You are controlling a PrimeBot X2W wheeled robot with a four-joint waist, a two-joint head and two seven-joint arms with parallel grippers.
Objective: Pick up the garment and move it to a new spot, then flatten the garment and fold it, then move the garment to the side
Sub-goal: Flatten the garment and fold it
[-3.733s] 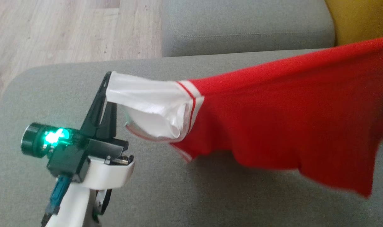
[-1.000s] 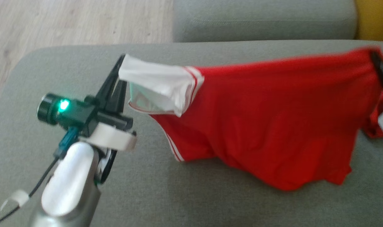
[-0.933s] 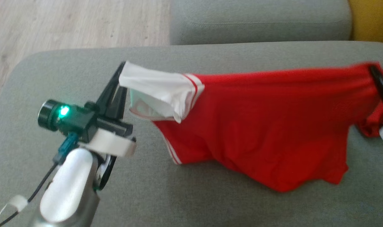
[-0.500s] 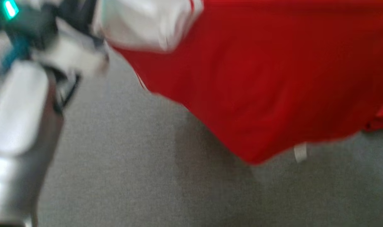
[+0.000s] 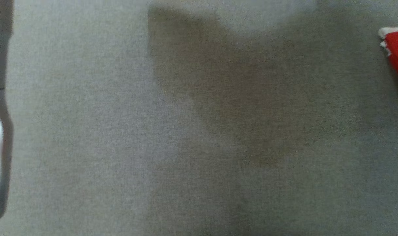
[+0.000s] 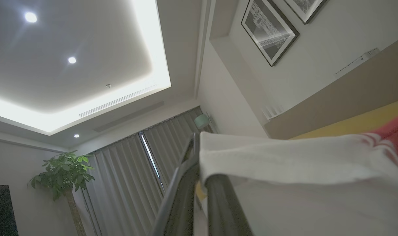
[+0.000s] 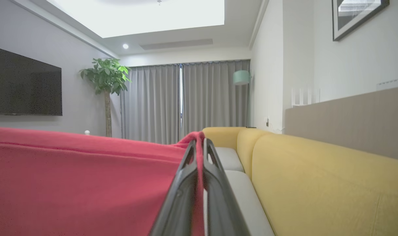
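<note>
Left gripper [image 6: 199,157], in its wrist view, is clamped on the white sleeve of the red-and-white fabric garment [image 6: 284,160]. Right wrist view: right gripper [image 7: 199,144] pinches the garment's red edge, left of the grey fabric sofa seat [image 7: 231,157]. Head view: a red, white-trimmed garment corner overlaps the seat; contact unclear.

We can read no text, label, brand, number or sign in these views. The framed pictures [image 6: 269,31] carry only grey patterns, too blurred for us to make out any letters. The garment [image 7: 71,183] shows plain red cloth with no print on it.
</note>
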